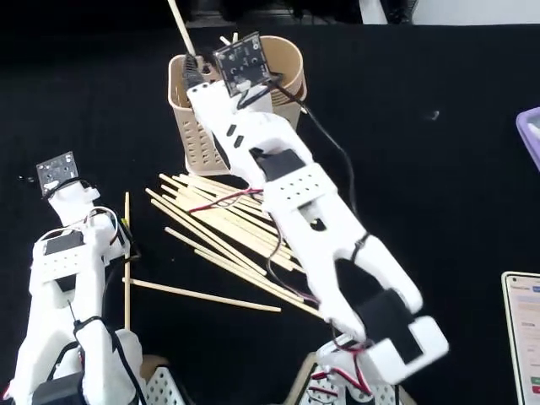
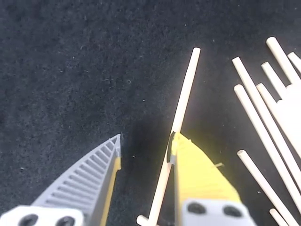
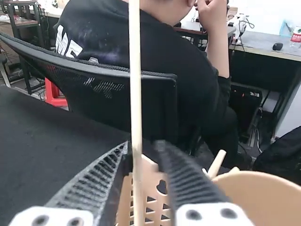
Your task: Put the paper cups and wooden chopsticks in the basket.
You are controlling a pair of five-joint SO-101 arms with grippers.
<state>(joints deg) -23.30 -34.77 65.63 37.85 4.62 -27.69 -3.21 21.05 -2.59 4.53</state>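
1. High view: the right gripper [image 1: 196, 69] stood directly over the basket [image 1: 192, 139] and was opening around its chopstick [image 1: 180, 27]. The stick's long axis was near upright, with its free end leaning up and away from the arms. A paper cup [image 1: 291, 63] sat at the basket's far side. The left gripper [image 1: 123, 234] was just beside the single chopstick [image 1: 127, 270], which lay flat on the bench [image 1: 422, 211] and pointed away from the arm bases. The loose chopsticks [image 1: 228, 224] fanned between the two arms.
2. Left wrist view: the left gripper [image 2: 143, 150] was parted moderately wide. The single chopstick [image 2: 184, 92] lay between the jaws, close against the yellow one, with its axis running almost along the gripper's reach.
3. Right wrist view: the chopstick [image 3: 135, 70] rose upright from the slightly open right gripper [image 3: 141, 155], its lower end aimed down at the basket [image 3: 150, 207].
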